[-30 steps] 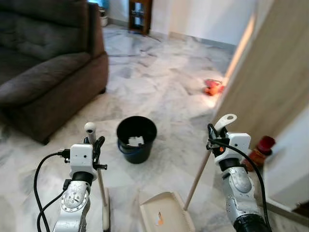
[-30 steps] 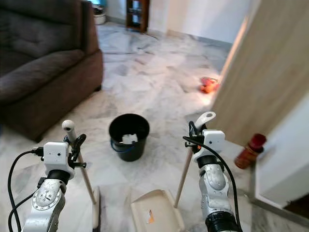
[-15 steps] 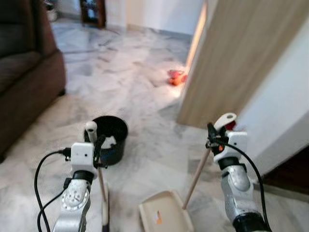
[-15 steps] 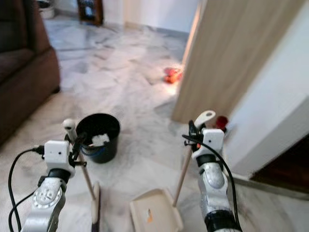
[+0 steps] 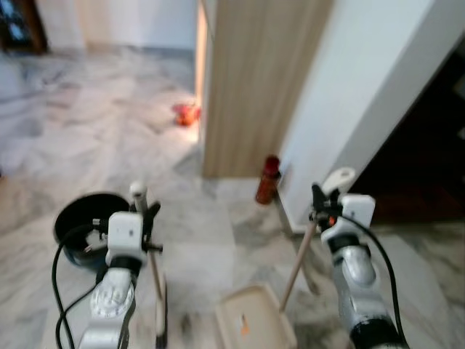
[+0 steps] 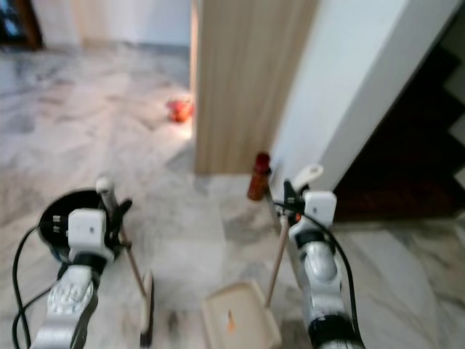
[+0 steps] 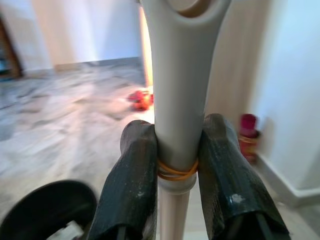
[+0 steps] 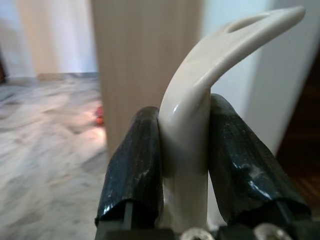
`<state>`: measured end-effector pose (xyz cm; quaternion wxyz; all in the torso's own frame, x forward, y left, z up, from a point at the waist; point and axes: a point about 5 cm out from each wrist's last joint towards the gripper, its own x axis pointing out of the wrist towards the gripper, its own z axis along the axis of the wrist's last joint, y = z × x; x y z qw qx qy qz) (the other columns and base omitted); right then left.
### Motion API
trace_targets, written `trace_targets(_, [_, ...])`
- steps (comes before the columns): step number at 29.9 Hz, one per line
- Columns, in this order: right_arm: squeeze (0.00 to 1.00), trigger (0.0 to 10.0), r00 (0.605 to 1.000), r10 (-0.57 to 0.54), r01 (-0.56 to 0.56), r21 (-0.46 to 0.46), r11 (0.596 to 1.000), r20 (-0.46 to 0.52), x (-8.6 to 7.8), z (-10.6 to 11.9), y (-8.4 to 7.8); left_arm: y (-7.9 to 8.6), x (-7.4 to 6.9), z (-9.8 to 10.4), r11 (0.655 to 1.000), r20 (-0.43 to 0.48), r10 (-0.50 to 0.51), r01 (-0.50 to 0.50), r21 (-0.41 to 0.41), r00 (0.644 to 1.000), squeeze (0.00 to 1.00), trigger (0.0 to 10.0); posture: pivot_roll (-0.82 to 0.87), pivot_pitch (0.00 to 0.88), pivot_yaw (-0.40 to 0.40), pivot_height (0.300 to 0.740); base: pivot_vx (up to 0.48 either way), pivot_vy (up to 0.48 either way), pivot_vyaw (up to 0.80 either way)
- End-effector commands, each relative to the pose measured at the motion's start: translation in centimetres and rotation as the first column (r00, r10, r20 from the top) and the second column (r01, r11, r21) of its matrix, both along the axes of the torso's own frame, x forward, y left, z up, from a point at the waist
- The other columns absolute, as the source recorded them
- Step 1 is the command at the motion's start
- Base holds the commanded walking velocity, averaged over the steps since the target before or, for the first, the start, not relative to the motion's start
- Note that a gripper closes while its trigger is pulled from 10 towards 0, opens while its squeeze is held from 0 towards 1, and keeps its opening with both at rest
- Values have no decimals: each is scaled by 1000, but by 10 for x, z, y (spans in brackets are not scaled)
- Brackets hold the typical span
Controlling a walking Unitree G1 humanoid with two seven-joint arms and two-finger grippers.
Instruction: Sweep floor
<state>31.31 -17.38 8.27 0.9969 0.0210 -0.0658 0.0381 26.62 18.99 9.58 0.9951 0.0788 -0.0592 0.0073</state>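
My left gripper (image 7: pixel 177 165) is clamped on the one broom (image 5: pixel 151 273); my right gripper (image 8: pixel 184 165) pinches the one dustpan handle (image 5: pixel 298 262). The dustpan (image 5: pixel 251 326) lies on the floor between my arms, its front cut off. The black bucket (image 5: pixel 86 229) sits behind my left wrist, partly hidden. Past the dustpan a red bottle (image 5: pixel 267 179) stands by the wooden door (image 5: pixel 251 80); the left wrist view shows it blurred.

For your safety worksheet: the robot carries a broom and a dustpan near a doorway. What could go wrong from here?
1. The red bottle stands on the floor just ahead of the dustpan; a swing of the pan's long handle might topple it.
2. The black bucket sits close beside the left pincer and its broom; a sweep could knock it.
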Motion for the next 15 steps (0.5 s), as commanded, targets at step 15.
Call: trace_targets(15, [0, 10000, 995, -96, 96, 5, 995, 34, -3, 3, -10, -10, 9, 10, 998, 43, -68, 68, 3, 997, 0, 10000, 117, 0, -61, 740, 0, 0, -800])
